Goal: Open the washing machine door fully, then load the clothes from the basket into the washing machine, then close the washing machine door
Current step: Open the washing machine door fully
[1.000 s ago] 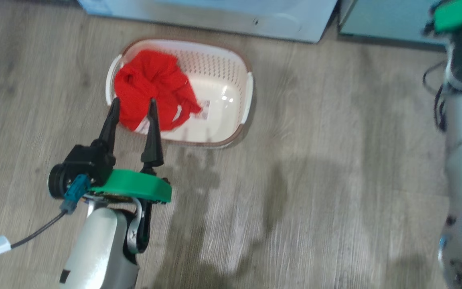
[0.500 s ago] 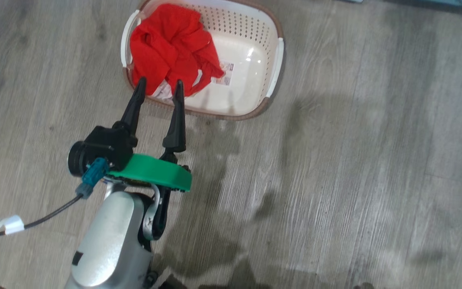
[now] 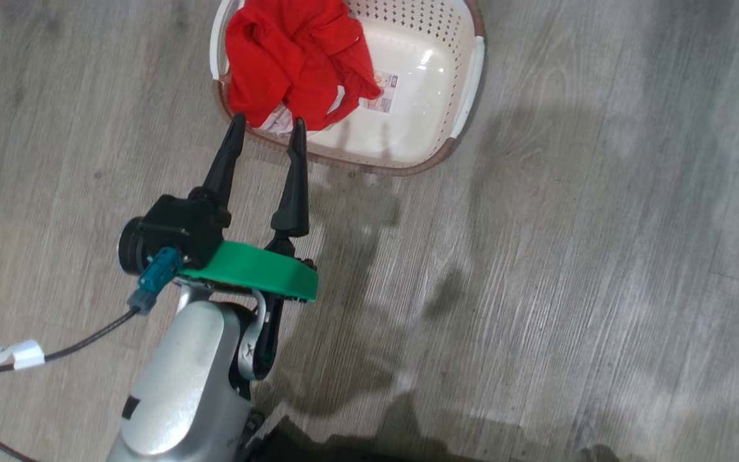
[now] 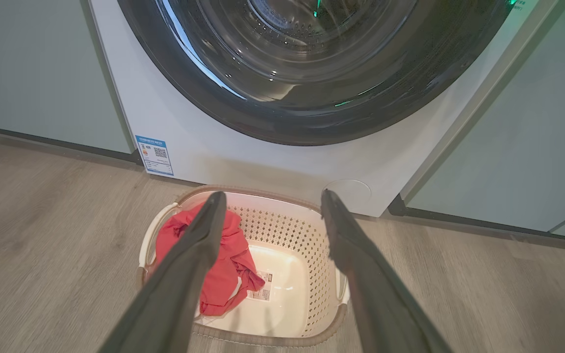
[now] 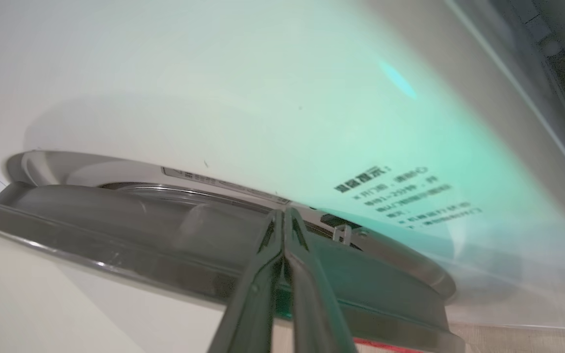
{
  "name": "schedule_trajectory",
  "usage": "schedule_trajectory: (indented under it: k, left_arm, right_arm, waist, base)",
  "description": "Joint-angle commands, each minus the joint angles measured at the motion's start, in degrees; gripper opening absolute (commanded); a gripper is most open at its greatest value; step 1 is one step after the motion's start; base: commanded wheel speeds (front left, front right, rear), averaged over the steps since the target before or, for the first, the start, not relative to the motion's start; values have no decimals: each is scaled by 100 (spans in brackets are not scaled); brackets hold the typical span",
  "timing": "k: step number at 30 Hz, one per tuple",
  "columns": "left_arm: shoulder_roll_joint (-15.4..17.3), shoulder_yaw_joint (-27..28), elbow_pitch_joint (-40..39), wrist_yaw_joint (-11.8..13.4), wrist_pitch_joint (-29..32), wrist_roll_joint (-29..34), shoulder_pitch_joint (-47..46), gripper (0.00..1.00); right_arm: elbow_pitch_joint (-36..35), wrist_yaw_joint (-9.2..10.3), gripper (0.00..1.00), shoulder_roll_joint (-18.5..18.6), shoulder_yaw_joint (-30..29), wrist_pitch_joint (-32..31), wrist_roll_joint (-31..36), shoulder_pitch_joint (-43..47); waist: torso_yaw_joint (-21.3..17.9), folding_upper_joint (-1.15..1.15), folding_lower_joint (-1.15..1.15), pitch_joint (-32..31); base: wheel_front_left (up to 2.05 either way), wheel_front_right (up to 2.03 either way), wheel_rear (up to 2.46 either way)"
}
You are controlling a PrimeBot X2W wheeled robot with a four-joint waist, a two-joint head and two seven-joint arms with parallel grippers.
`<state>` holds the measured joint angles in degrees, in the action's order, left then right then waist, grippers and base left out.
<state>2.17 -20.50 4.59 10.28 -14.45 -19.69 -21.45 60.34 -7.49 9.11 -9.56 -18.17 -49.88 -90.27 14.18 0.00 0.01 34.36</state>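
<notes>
Left hand [image 3: 268, 131] spread above basket [image 3: 466, 96], clothes [image 3: 292, 58] inside

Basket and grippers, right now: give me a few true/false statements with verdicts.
1. The left gripper is open. True.
2. The right gripper is open. False: it is shut.
3. The red clothes lie in the basket. True.
4. The clothes cover the basket's whole bottom. False: about half of it is bare, with the label showing.
5. The basket stands on the floor in front of the washer. True.
</notes>
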Motion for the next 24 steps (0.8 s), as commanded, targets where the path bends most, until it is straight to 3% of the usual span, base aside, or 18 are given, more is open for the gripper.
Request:
schedule_trajectory:
  k: [1, 14, 24]
  left_arm:
    - [71, 119, -197, 44, -55, -37, -78, 100]
    - [71, 15, -196, 131, -55, -155, -31, 100]
    - [71, 25, -154, 143, -55, -176, 28, 100]
  right_arm:
    - [-153, 0, 0, -116, 40, -70, 57, -390]
    - [191, 0, 0, -182, 97, -461, -264, -838]
    - [211, 0, 0, -95, 208, -803, -481, -552]
  waist:
    - [33, 0, -1, 32]
    - [154, 0, -1, 115]
    - [152, 0, -1, -49]
  base:
    - [0, 0, 0]
    - [0, 0, 0]
    - [0, 0, 0]
